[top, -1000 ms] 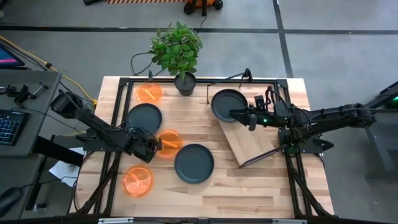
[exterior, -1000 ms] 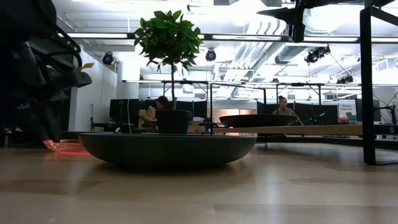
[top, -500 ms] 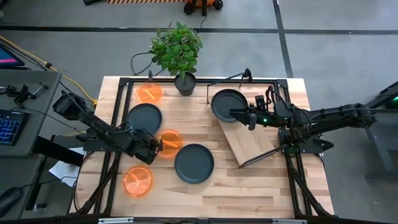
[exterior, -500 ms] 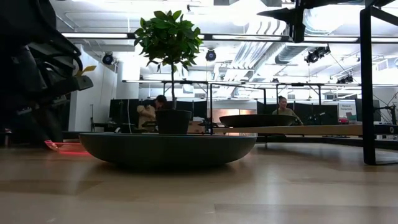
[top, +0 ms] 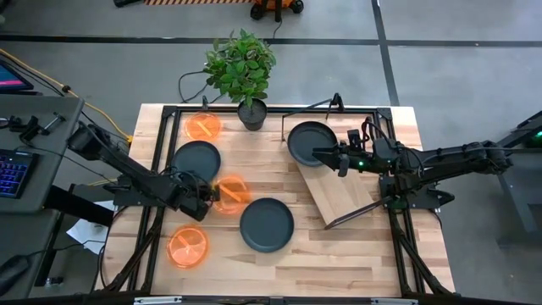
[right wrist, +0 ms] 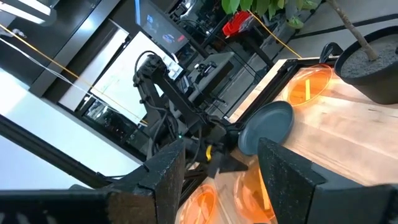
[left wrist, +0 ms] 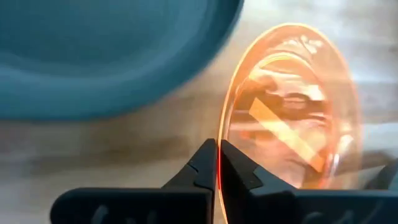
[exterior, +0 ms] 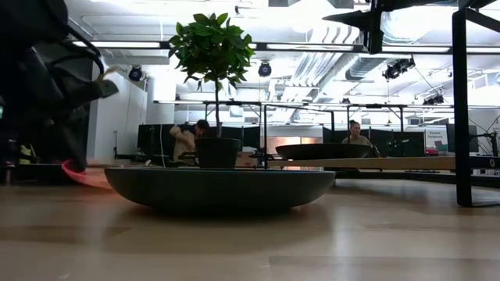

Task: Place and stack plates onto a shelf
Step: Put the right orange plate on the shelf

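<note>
My left gripper (top: 208, 196) is shut on a translucent orange plate (top: 231, 193) left of the table's middle. A dark grey plate (top: 266, 224) lies flat just right of it and fills the low view (exterior: 219, 187). Another grey plate (top: 196, 160) and two orange plates (top: 203, 127) (top: 188, 246) lie flat on the left half. The third grey plate (top: 310, 141) sits on the far end of the light wood shelf (top: 345, 193). My right gripper (top: 320, 156) hovers open over that plate's near rim, its fingers wide apart in its wrist view (right wrist: 221, 155). My left gripper pinches the orange plate's rim (left wrist: 219, 163) on the plate's left side, one finger on each face. The fingers slant steeply down from the table's left. The plate is tilted, its held side (exterior: 72, 170) raised off the wood. Whether the opposite rim touches the table, I cannot tell.
A potted plant (top: 252, 113) stands at the far edge, between the far orange plate and the shelf. The shelf lies askew on the right half, on thin black legs. Bare wood shows along the near edge. People sit in the room beyond the table.
My left gripper has raised the orange plate's held rim, so the plate, flat on the table a second ago, now tips up on its left side. The grey plate beside it has slid a little toward the right and near edges. The right arm has kept still.
</note>
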Controlling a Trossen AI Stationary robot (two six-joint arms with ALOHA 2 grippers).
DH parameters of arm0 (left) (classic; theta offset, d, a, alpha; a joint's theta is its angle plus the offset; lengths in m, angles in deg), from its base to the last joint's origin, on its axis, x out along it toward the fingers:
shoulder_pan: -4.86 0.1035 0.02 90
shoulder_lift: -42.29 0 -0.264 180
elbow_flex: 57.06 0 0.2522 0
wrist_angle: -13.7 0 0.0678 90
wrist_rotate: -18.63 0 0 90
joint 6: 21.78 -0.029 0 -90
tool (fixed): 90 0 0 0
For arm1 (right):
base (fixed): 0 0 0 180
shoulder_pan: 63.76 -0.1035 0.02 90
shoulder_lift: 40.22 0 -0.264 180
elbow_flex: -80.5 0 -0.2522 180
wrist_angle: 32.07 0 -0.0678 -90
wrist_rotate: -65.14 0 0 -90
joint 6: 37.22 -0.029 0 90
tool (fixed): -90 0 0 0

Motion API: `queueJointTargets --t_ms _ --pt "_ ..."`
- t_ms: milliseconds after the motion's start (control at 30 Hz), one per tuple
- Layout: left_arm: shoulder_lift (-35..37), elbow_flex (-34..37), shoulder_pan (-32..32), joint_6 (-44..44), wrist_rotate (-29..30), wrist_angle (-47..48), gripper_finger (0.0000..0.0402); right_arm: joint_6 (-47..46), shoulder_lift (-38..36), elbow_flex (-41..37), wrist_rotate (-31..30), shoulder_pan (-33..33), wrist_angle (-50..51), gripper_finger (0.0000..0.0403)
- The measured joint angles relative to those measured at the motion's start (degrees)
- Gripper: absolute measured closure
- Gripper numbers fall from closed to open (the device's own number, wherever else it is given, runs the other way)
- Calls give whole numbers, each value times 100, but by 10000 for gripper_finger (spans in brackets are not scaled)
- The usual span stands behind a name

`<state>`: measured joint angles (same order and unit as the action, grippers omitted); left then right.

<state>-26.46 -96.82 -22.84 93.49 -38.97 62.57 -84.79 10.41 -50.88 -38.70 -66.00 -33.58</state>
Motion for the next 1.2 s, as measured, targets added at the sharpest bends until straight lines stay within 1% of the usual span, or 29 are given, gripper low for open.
queueJointTargets --t_ms 167,300,367,433,567,700,800,967,1100,1200 --pt "821 0 116 -119 237 624 401 -15 -2 0 0 0 -2 217" --pt "1545 -77 332 -663 526 638 401 -44 -2 0 0 0 -37 217" --pt "1815 -269 514 -1160 620 561 401 -134 -2 0 -24 0 -107 217" --pt "1995 -497 748 -1834 636 436 401 -140 -2 0 -116 0 -265 217" --pt "1962 -1077 1326 -3295 494 -6 401 69 -2 0 -376 0 -744 217" --pt "1512 -1633 1897 -4557 167 -664 401 451 -2 0 -621 0 -1400 217" --pt "919 -2048 2238 -5360 -213 -1240 401 795 -2 0 -794 0 -1883 217" --pt "-389 -2751 2551 -6301 -1034 -2035 401 1311 -15 2 -966 56 -2509 217" --pt "-1520 -3429 2621 -6850 -1692 -2668 401 1359 -61 2 -970 220 -2656 217" --pt "-2328 -4038 2621 -7223 -1958 -2865 401 1314 -99 2 -971 334 -2655 217"
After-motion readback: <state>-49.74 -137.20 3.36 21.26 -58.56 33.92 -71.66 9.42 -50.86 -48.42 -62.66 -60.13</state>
